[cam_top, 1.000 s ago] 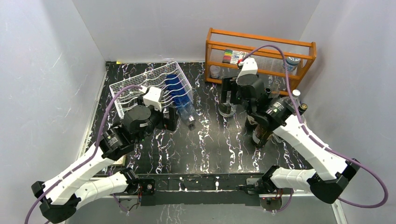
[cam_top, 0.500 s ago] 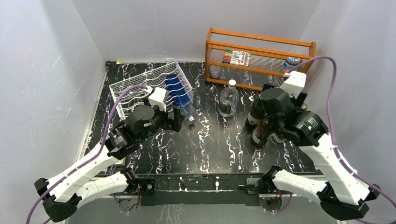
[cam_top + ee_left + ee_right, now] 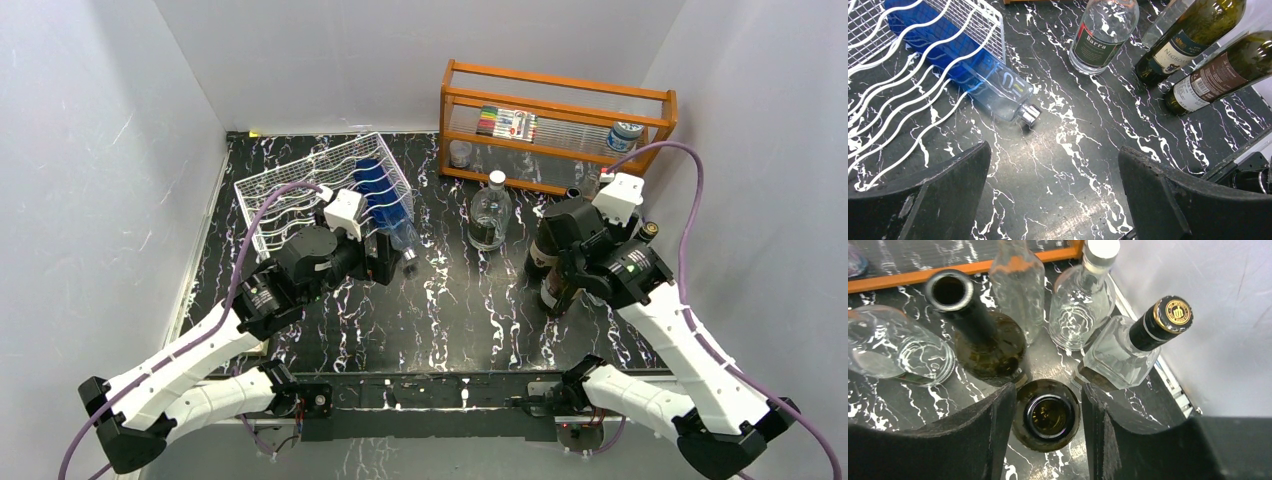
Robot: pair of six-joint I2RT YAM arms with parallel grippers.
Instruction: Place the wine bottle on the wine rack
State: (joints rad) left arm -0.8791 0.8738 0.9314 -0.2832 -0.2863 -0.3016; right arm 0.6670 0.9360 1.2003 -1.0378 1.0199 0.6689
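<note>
**A:** Bottle position, where was the wine bottle (image 3: 1048, 416)?

**B:** Upright on the counter (image 3: 450, 300) at the right, inside a cluster of clear and dark bottles. It was well apart from the wine rack (image 3: 290, 195) at the far left, so not racked yet.

**A:** Right fingers (image 3: 983, 440)?

**B:** Closing, spread either side of its open mouth, camera looking straight down the neck. Slim gaps showed on both sides, so no grip. My read: they came from above because neighbours crowded the body and only the neck was free to pinch.

**A:** Left fingers (image 3: 948, 195)?

**B:** Wide apart too, holding nothing, over bare counter just near of the rack's right end. Possibly placed to take a handover, but that's a guess.

**A:** Anything in the rack?

**B:** A blue bottle (image 3: 973, 65) lay in a right-side cradle, its silver cap poking past the wire end. Cradles left of it looked free, so that's the likely target.

**A:** Risk?

**B:** Another dark bottle (image 3: 988, 345) stood just beside; couldn't tell if they touched. A lift could knock it.
</note>
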